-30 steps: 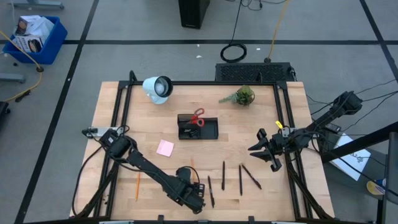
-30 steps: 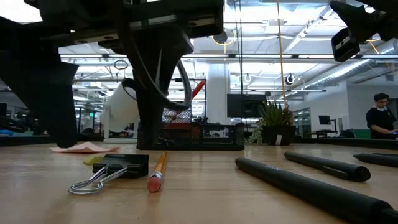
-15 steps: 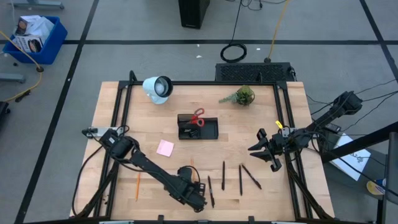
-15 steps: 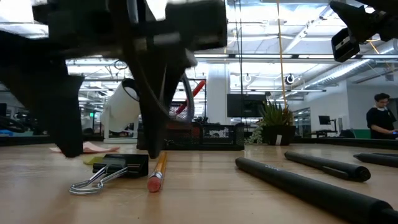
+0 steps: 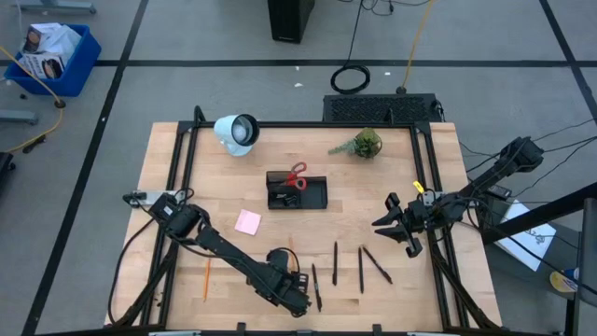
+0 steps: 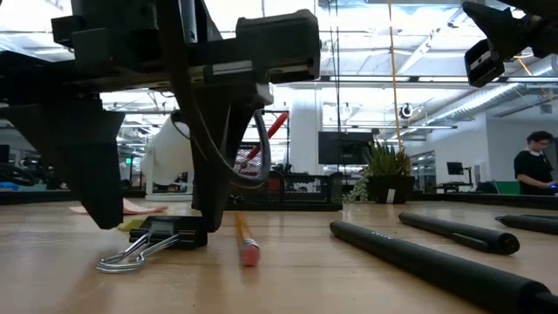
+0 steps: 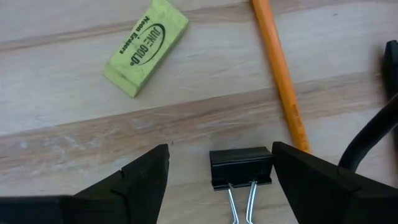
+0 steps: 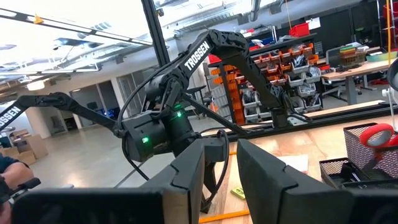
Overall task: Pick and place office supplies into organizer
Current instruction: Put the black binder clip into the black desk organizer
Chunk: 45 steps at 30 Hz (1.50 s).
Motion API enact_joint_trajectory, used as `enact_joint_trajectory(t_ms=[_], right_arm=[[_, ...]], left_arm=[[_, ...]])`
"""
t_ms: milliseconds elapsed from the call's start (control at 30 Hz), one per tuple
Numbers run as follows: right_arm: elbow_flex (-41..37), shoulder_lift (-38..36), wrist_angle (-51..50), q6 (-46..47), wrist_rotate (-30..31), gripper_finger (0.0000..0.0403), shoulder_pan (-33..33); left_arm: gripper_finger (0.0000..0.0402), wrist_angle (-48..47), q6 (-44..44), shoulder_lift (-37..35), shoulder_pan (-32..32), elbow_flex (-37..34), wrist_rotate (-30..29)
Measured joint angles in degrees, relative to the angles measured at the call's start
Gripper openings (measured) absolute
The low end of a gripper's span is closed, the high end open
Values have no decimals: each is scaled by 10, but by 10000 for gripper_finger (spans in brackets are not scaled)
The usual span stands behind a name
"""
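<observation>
**Wooden table, left gripper over clip**

Wooden table (image 5: pixel 168 168), near edge: left gripper (image 7: pixel 217 171) spread, fingers straddling black clip (image 7: pixel 241 167) without touching. Eraser (image 7: pixel 147 47) beyond; pencil (image 7: pixel 280 71) just beside. Organizer (image 5: pixel 297 191) mid-table. Right gripper (image 5: pixel 396 224) hovers, part-open, empty.

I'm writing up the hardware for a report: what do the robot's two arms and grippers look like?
Both arms are dark, slim and jointed. The left arm carries white TROSSEN lettering, a green light on its wrist block and looping black cables. The left gripper has two broad, flat, wedge-shaped black fingers. The right arm has black cables along it and a yellow tag near the right gripper, which has similar dark fingers.
</observation>
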Motion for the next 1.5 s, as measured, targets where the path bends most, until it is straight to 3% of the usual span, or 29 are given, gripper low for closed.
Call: enact_joint_trajectory(t_ms=[200, 733, 1067, 1500], right_arm=[[0, 0, 0, 0, 0, 89, 0], [0, 0, 0, 0, 0, 89, 0], [0, 0, 0, 0, 0, 89, 0], [0, 0, 0, 0, 0, 89, 0]], left_arm=[[259, 14, 1, -1, 2, -15, 0], [257, 41, -4, -3, 8, -34, 14], [257, 46, -78, -2, 3, -35, 32], [257, 63, -99, -2, 4, -35, 64]])
